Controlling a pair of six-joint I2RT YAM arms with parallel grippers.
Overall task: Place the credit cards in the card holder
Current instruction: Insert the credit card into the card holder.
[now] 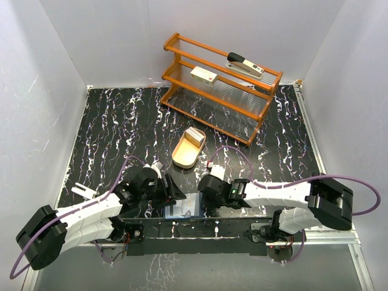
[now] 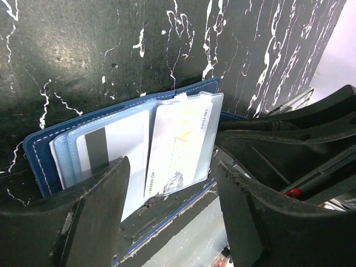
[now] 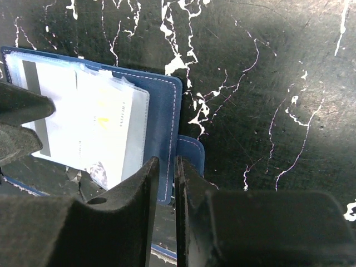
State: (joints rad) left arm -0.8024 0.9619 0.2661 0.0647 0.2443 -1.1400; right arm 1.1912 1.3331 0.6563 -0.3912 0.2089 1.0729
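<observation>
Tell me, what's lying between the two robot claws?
The open navy card holder, with pale cards in its pockets, lies between the left claw and the right claw. The top view shows it best.

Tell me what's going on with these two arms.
The right gripper has its jaws pinched on the right edge of the open card holder, by the snap tab. The left gripper has its jaws open over two credit cards sitting in the holder's pockets. What looks like another card lies in the tan tray.
</observation>
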